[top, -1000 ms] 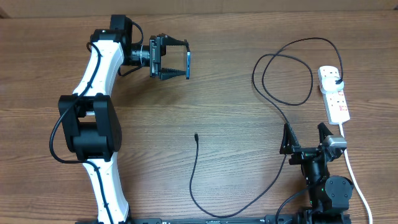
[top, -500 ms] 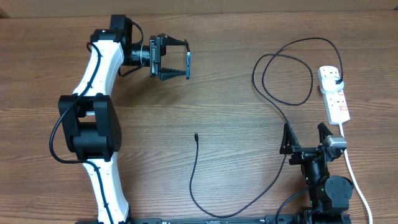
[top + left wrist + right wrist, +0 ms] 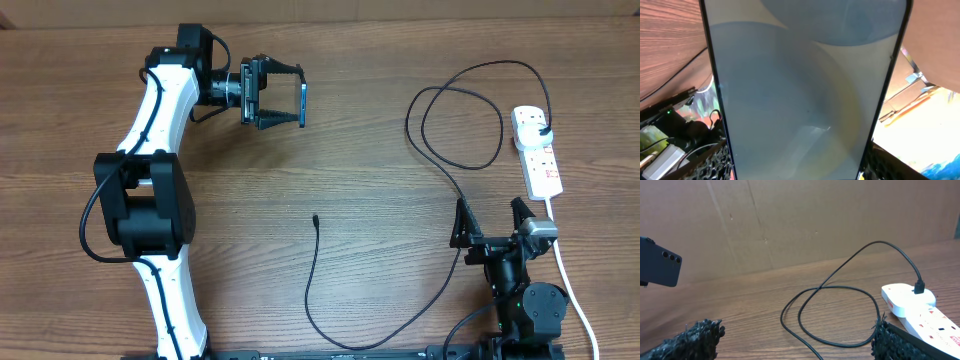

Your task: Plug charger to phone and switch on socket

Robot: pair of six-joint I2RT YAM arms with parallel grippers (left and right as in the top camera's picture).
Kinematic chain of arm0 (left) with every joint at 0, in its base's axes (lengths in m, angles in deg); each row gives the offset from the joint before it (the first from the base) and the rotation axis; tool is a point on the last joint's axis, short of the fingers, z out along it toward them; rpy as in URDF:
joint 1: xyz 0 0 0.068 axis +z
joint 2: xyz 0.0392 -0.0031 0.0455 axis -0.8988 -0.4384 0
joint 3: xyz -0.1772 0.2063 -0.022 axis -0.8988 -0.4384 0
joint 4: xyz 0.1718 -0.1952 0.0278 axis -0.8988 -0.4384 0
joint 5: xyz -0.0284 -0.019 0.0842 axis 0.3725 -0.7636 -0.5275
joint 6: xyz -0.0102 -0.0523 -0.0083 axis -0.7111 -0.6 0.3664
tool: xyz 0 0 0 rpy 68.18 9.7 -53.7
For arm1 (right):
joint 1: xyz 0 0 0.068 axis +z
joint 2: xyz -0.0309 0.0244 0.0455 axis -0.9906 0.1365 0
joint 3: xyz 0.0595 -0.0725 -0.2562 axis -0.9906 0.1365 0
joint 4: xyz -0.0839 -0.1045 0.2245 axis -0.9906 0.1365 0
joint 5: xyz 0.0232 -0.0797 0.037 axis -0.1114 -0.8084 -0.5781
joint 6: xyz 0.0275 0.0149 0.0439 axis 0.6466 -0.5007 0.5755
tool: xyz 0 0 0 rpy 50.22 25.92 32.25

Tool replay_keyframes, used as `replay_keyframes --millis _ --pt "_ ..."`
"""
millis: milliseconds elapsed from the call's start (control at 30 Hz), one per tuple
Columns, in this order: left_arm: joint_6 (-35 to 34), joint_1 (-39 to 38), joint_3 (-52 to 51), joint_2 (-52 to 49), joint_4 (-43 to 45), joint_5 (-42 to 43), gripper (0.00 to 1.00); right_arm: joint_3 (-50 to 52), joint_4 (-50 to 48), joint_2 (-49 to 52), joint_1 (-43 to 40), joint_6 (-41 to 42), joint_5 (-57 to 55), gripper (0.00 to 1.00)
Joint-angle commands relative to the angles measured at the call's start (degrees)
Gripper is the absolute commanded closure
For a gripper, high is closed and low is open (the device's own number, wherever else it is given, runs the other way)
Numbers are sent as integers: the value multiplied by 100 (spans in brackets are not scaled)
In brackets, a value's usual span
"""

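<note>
We record the left gripper (image 3: 298, 95), jaws clamped on the phone (image 3: 800, 90), well left of the socket (image 3: 540, 155). We record the right gripper (image 3: 490, 220), jaws wide apart, empty, near the socket's cord end. The charger (image 3: 919, 286) is plugged into the socket, its tip loose far to the left. Wooden table (image 3: 380, 60); cardboard wall (image 3: 790, 220) behind.

Brown wood-grain table (image 3: 380, 150), plain cardboard wall (image 3: 790, 220) along its far edge.

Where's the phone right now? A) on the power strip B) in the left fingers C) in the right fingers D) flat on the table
B: the phone is clamped edge-on between the left fingers, above the table, and it fills the left wrist view.
</note>
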Motion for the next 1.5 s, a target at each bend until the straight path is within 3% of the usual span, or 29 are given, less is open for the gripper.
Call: replay_keyframes --millis 0,1467 --pt "50 -46 195 -17 2 216 96 61 -17 -57 33 -24 -39 0" --pt "46 -46 195 -17 2 57 96 61 -33 -57 33 -22 -37 0"
